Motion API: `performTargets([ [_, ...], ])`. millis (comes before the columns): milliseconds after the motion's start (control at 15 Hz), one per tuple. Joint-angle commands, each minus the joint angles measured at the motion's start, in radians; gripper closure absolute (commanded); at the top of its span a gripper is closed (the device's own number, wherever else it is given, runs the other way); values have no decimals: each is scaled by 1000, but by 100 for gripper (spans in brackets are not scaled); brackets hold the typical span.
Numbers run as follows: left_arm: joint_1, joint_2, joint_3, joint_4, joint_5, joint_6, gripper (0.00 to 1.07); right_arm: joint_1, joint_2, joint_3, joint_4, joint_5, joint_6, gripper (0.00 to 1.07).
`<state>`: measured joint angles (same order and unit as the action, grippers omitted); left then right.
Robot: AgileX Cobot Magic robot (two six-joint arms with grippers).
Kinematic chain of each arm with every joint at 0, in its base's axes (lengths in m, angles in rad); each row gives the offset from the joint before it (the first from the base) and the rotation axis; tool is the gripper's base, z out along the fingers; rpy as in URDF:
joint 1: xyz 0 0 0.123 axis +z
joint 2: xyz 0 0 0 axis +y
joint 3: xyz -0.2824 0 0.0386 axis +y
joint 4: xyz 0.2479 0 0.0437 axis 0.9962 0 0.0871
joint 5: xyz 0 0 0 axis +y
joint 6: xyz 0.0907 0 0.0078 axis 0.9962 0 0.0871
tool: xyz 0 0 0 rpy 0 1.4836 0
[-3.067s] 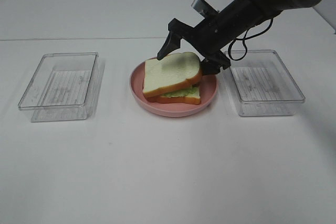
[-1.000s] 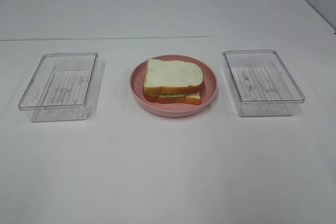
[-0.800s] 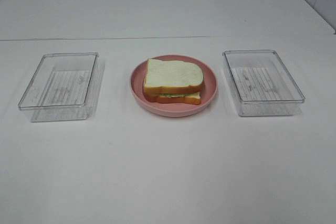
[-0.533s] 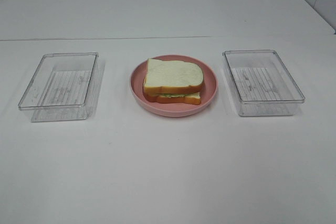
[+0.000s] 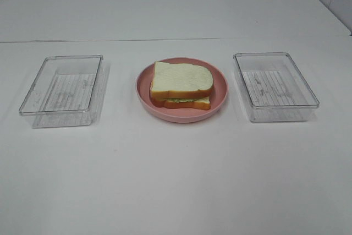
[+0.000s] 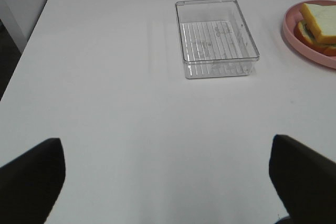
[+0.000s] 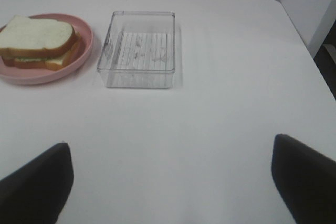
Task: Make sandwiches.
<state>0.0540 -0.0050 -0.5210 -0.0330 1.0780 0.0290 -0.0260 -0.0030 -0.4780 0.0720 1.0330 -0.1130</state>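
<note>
White surface (image 5: 176, 180), seen from above and from both wrists. Two clear trays, alike in size, lie on it: the left tray (image 5: 62, 89) toward the left edge and the right tray (image 5: 275, 85) toward the right edge, each well apart from the edge itself; ribbed floors are visible through their walls (left tray (image 6: 217, 38); right tray (image 7: 139, 48)). Between the trays, near the middle of the surface, sits the pink plate (image 5: 219, 83), apart from both. On the plate rests the sandwich (image 5: 180, 85): two white bread slices with orange-brown crust, stacked, the top slice slightly offset, a green leaf showing at the near seam; other fillings cannot be made out. The sandwich also appears in the wrist views (image 6: 318, 21) (image 7: 38, 41). The left tool (image 6: 168, 182) and right tool (image 7: 170, 182) hang above bare surface near its front corners, fingers spread wide, nothing between them, each well apart from its tray.
</note>
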Motion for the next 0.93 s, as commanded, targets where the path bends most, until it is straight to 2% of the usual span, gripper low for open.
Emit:
performTargets([
  [67,-5,-23,2,-2,-4,-6,9,-1,-32,13,-6,61,-44,8],
  [333,-5,-23,2,0,-4,-6,9,-1,-32,26,-40,70,99,8],
  [933,-5,-23,2,0,-4,-6,9,-1,-32,26,-35,67,99,8],
])
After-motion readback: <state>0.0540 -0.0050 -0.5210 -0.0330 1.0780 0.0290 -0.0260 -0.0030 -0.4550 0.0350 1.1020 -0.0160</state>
